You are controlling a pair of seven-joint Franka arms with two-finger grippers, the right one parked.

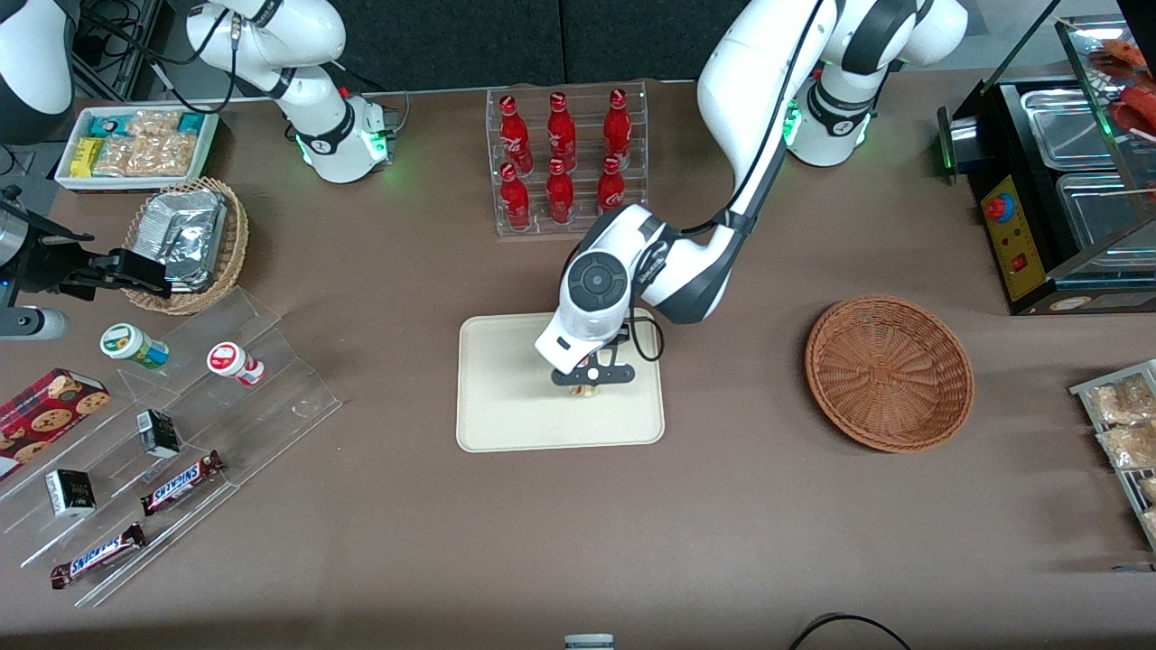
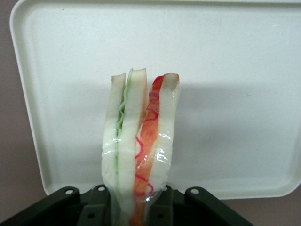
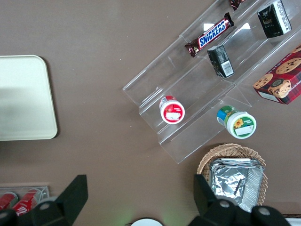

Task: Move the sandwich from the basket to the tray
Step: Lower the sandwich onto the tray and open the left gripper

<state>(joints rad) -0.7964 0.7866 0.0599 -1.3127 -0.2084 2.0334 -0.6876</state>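
Note:
My left gripper (image 1: 589,386) hangs over the cream tray (image 1: 506,397), shut on the sandwich (image 2: 141,146). The sandwich is a wedge of white bread with green and red-orange filling, wrapped in clear film and squeezed between the black fingers (image 2: 96,207). In the front view only a sliver of the sandwich (image 1: 588,391) shows under the hand. The wrist view shows the tray (image 2: 235,94) spread beneath the wedge. The reddish-brown wicker basket (image 1: 890,372) stands on the table toward the working arm's end, with nothing in it.
A clear rack of red bottles (image 1: 564,158) stands farther from the front camera than the tray. Toward the parked arm's end are acrylic steps with snack bars (image 1: 181,483), a tan basket of foil packets (image 1: 185,239) and a white snack box (image 1: 135,144). A black appliance (image 1: 1048,181) stands near the wicker basket.

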